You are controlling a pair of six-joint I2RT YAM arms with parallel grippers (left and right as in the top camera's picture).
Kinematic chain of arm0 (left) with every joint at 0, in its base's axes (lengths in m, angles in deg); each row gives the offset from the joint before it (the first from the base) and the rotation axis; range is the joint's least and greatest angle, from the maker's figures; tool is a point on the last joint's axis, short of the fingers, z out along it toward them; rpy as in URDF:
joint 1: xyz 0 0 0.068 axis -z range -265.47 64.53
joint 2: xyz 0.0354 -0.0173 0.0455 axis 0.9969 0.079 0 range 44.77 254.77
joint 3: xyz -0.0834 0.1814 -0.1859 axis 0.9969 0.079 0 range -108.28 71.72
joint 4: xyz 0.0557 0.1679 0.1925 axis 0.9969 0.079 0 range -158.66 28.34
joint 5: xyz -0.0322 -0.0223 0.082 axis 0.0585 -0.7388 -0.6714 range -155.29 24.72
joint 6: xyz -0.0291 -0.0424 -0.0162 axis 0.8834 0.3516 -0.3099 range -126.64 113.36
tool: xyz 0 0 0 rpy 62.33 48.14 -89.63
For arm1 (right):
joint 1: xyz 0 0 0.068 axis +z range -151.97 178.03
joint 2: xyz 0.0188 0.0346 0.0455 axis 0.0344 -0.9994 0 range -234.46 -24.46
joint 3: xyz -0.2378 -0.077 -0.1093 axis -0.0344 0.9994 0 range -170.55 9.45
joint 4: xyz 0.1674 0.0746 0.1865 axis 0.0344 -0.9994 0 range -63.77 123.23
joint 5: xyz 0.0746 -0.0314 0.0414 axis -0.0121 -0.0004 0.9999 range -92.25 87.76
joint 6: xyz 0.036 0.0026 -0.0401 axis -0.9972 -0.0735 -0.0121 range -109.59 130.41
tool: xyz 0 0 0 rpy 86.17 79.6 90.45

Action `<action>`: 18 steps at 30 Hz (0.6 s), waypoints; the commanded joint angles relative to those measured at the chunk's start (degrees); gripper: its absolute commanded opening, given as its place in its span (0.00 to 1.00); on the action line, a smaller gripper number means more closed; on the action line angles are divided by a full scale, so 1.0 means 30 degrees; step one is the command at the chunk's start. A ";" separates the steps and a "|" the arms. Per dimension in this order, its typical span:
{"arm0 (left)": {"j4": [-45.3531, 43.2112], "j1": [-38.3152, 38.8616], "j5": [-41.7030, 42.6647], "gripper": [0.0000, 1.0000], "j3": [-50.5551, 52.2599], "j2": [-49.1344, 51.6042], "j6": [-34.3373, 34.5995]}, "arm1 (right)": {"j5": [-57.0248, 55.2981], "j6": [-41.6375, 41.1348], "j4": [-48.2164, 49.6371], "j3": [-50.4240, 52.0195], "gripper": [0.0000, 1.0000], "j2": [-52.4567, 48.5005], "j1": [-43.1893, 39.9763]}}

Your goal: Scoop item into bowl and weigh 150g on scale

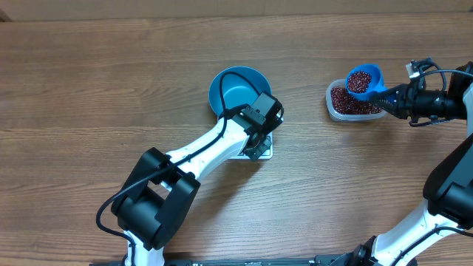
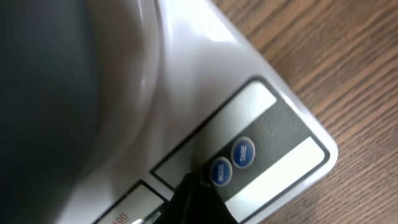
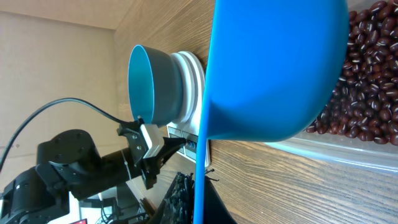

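The job has only just got going. The right pincer (image 1: 390, 96) is clamped on the handle of the small bright blue plastic scoop (image 1: 364, 80), and the scoop is full of small dark red-brown dried beans (image 1: 359, 81). The scoop hangs just above the clear plastic tub (image 1: 332, 100), right in front of that pincer, where the rest of the beans lie.

The round teal-blue bowl (image 1: 235, 92) sits on the flat white square scale (image 1: 264, 153). It is far off from the right pincer and just beyond the left pincer (image 1: 256, 150). The bowl looks empty, so no beans have been tipped in and nothing has been weighed. I think the carry, the pour and the weighing are all left to do.

The left pincer has its tips together with nothing between them. The left wrist view shows what the overhead view hides: the tips are right by the two round blue buttons (image 2: 221, 172) on the scale. The right wrist view shows the bowl's bare inside from the side. Only the overhead view shows both arms and the wooden desk (image 1: 111, 89) at once.
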 commanded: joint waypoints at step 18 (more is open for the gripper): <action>0.2426 -0.0138 -0.0211 0.04 -0.2732 0.0270 -0.1756 | 0.0313 0.0095 0.0357 0.0102 0.04 -0.0066 -0.0036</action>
